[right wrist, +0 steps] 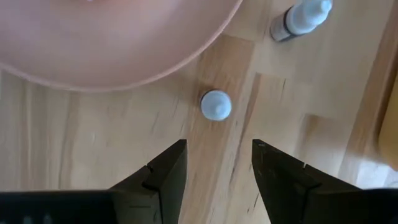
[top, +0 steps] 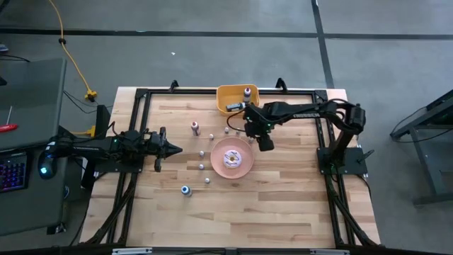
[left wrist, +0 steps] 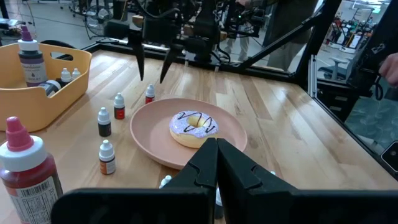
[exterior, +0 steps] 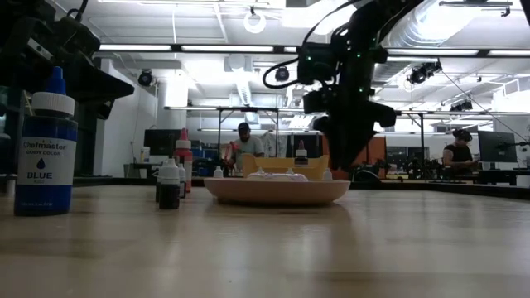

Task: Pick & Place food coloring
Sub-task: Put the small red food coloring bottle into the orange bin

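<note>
Above the table, in the high view: right gripper [top: 249, 132] poised between the orange bin [top: 228, 93] and the pink plate [top: 243, 163], left gripper [top: 168, 149] parked well to the side. Some food coloring already in the bin, a dark-capped bottle [top: 248, 92] among them; loose ones scattered around the plate, including a red-capped bottle [top: 195, 128] and a blue-capped bottle [top: 185, 190]. Job judged only partly done.

At table level: blue bottle close by, small bottles beside the plate.

From the left wrist: fingers pressed together, holding nothing; several tiny bottles [left wrist: 104, 122] standing between bin and plate.

From the right wrist: fingers [right wrist: 163, 172] spread wide, empty, directly over a small white-capped bottle [right wrist: 216, 104] just beside the plate's rim, another bottle [right wrist: 301, 20] standing near. Likely next pick; most bottles left to move.
</note>
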